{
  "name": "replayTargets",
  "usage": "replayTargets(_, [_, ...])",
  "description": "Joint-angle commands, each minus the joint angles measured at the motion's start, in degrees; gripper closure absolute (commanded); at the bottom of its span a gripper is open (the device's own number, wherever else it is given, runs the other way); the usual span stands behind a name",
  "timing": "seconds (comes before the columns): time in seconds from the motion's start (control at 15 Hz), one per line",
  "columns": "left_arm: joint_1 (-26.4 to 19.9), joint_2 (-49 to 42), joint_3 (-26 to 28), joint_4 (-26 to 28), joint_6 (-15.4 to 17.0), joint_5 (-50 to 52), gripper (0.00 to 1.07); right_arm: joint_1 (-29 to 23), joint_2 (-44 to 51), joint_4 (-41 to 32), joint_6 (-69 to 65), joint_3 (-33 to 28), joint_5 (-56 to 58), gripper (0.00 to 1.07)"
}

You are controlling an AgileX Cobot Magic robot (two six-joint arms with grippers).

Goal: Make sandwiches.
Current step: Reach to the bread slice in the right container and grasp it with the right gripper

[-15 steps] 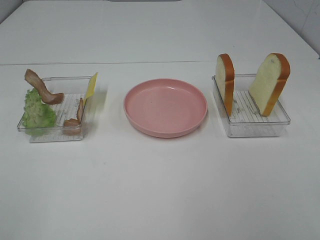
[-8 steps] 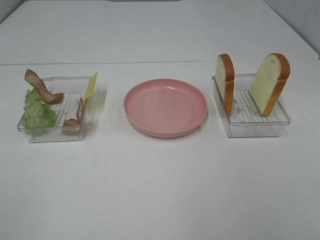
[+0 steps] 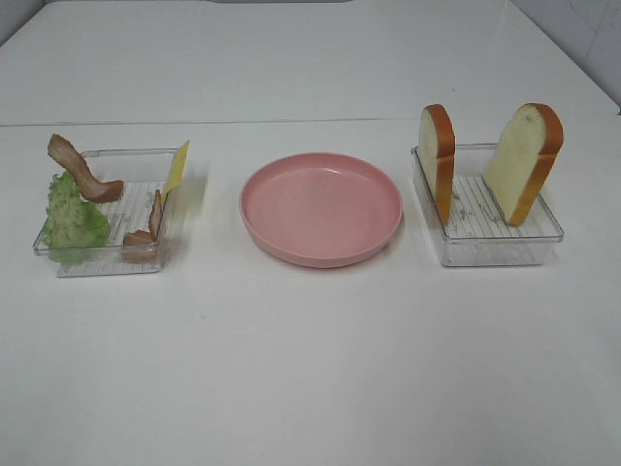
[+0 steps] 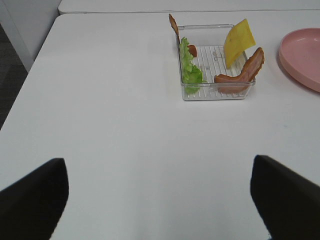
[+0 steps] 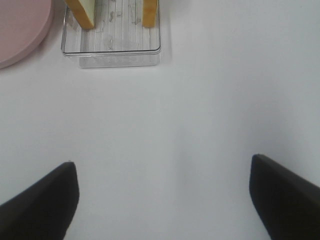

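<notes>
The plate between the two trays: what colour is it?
The plate is pink; the exterior high view shows it best.

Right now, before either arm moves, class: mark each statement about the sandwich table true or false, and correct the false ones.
1. Both bread slices stand in the right tray. True.
2. The lettuce, bacon and cheese share the left tray. True.
3. A bread slice lies on the pink plate. False: the plate is bare.
4. The left gripper is shut on the cheese. False: it is open, holds nothing and is well away from the left tray.
</notes>
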State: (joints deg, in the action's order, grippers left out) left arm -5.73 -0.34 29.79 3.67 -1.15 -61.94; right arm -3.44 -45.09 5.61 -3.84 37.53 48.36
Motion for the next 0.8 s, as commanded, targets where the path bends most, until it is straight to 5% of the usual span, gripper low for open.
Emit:
replayTargets(0.07, [-0.29, -0.74, -0.11, 0.34, -0.06, 0.29, 0.16, 0.11, -9.63, -0.92, 1.09, 6.47, -0.8, 0.18])
replayTargets(0.33, [-0.29, -0.74, -0.11, 0.34, -0.06, 0.29, 0.16, -0.4, -29.22, -4.07, 2.18, 24.01, 4.98, 0.19])
replayTargets(0.53, [-0.29, -0.74, -0.11, 0.34, -0.06, 0.29, 0.16, -9.74, -43.26, 0.52, 0.34, 40.74, 10.6, 0.19])
replayTargets(0.8, [-0.29, -0.74, -0.11, 0.34, -0.06, 0.29, 0.16, -15.81, -54.66, 0.86, 0.06, 53.06, 12.43, 0.19])
